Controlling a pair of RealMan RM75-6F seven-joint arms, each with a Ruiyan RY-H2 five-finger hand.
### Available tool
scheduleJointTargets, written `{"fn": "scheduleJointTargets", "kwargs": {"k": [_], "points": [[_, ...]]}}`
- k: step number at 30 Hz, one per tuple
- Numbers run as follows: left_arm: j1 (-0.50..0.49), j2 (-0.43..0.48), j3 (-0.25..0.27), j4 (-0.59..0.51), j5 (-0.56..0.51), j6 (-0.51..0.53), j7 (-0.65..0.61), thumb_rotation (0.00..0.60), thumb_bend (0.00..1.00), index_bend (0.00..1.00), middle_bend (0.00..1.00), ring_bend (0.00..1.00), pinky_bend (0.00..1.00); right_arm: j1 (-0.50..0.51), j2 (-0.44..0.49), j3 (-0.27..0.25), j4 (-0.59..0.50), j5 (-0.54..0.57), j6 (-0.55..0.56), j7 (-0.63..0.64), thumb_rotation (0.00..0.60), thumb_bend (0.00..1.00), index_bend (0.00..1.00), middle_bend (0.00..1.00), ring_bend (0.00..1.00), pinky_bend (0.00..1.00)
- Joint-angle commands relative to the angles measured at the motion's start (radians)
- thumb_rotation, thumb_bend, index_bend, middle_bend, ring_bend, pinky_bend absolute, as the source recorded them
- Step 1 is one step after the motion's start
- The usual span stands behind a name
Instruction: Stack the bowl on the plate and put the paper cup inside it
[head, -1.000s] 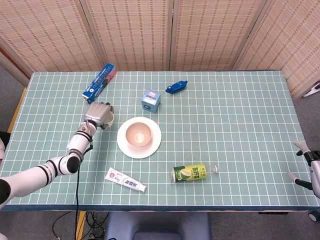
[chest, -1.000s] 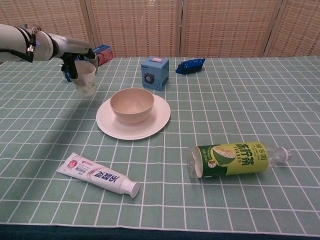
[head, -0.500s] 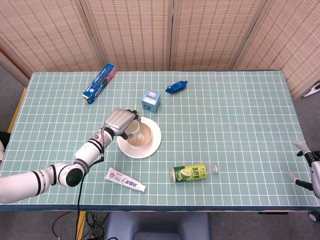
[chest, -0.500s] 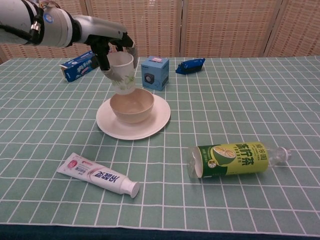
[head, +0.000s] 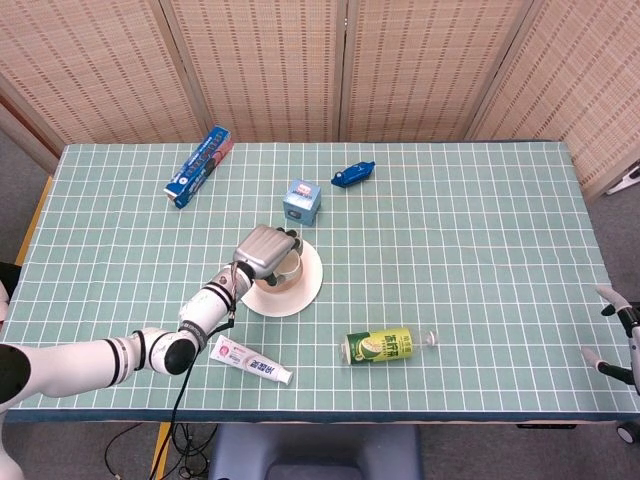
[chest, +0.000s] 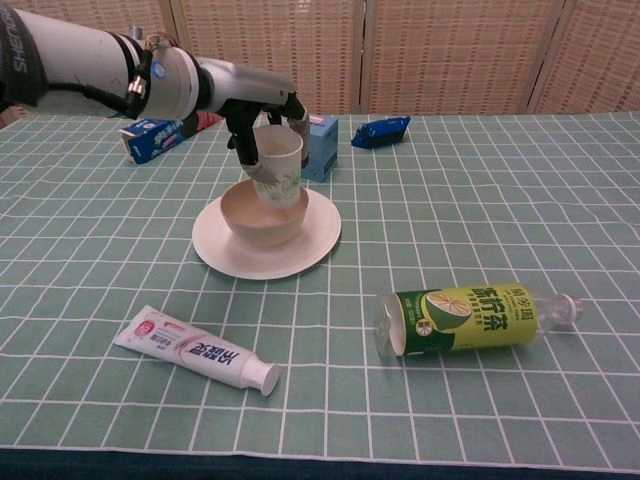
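Left of centre in the chest view, the bowl (chest: 264, 212) already sits on the plate (chest: 267, 241). The left hand (chest: 262, 108) grips the paper cup (chest: 277, 165) near its rim, fingers wrapped around it. The cup's base dips inside the bowl; whether it touches the bottom cannot be told. It stands nearly upright, mouth up, long axis vertical. Setting it down and releasing it appear to be what remains. The right hand (head: 620, 335), at the head view's lower right edge, holds nothing, fingers apart.

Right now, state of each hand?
Left hand: holding the paper cup over the bowl.
Right hand: holding nothing, fingers apart.
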Motion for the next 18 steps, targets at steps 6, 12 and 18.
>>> {"fn": "scheduleJointTargets", "kwargs": {"k": [6, 12, 18], "points": [[-0.020, -0.036, 0.052, 0.038, -0.073, 0.029, 0.054, 0.600, 0.25, 0.35, 0.26, 0.29, 0.62, 0.000, -0.004, 0.001, 0.011, 0.001, -0.002, 0.010, 0.600, 0.04, 0.19, 0.39, 0.36, 0.55], [-0.018, -0.066, 0.058, 0.052, -0.081, 0.028, 0.045, 0.600, 0.25, 0.35, 0.26, 0.29, 0.61, 0.001, -0.005, 0.001, 0.012, 0.000, -0.003, 0.012, 0.600, 0.04, 0.19, 0.39, 0.36, 0.55], [-0.015, -0.086, 0.056, 0.061, -0.087, 0.023, 0.031, 0.600, 0.25, 0.31, 0.23, 0.20, 0.41, -0.003, -0.004, 0.002, 0.013, 0.001, 0.001, 0.014, 0.600, 0.04, 0.19, 0.39, 0.36, 0.55]]}}
